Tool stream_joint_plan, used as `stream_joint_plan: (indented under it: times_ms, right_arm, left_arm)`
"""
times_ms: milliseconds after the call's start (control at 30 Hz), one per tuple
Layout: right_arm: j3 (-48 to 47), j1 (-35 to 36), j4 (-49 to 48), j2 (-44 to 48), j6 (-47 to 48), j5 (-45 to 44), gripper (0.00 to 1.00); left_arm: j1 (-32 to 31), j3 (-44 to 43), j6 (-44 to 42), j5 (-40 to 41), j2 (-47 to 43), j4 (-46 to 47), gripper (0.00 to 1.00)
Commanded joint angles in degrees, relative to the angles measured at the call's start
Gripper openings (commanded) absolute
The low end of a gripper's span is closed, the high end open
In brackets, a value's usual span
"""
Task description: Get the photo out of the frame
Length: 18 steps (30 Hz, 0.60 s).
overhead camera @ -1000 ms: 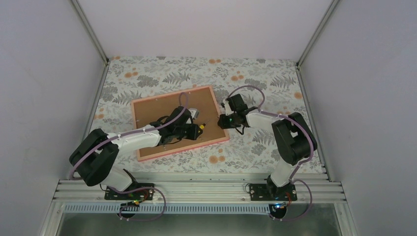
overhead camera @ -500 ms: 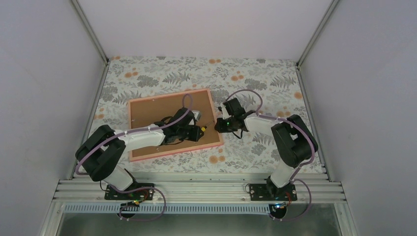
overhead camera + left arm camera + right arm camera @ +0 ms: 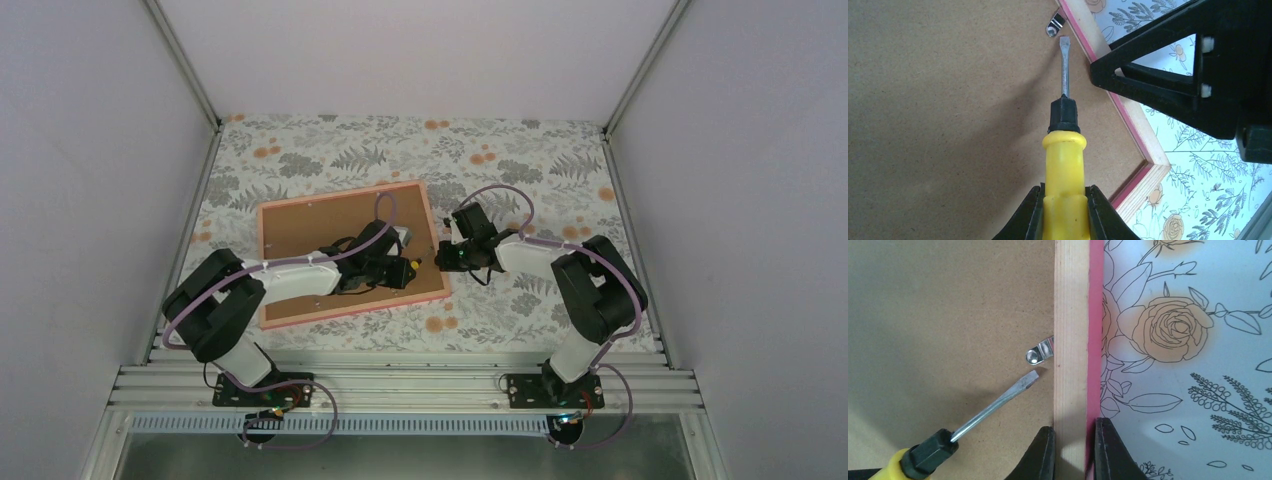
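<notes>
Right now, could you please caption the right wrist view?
Right end effector clamps the frame edge; screwdriver tip beside the metal clip.

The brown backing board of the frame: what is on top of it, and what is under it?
On the backing board one metal clip shows at the frame edge, with the screwdriver tip just short of it. Anything underneath is covered by the board.

No writing, label, brand, number or sign can be read in any of the views. The tablecloth carries only a printed pattern of flowers and ferns, and the frame, its brown backing board and the yellow-handled screwdriver show plain, unlettered surfaces.
</notes>
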<state>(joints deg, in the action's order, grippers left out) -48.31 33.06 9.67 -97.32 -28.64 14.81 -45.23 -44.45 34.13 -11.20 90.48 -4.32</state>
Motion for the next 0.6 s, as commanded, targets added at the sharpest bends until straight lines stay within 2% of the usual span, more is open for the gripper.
stream_joint_plan:
  times_ms: [0,567]
  right_arm:
    - [1.6,1.7,0.3,0.2,-1.3,1.0,0.04]
    - [1.6,2.4,0.3,-0.2,-1.3,1.1,0.04]
  left_arm:
    - [-0.3,-1.5,0.8,-0.3,0.8,1.8,0.03]
    - [-0.3,-2.6,2.4,3.5,3.3,1.2,0.02]
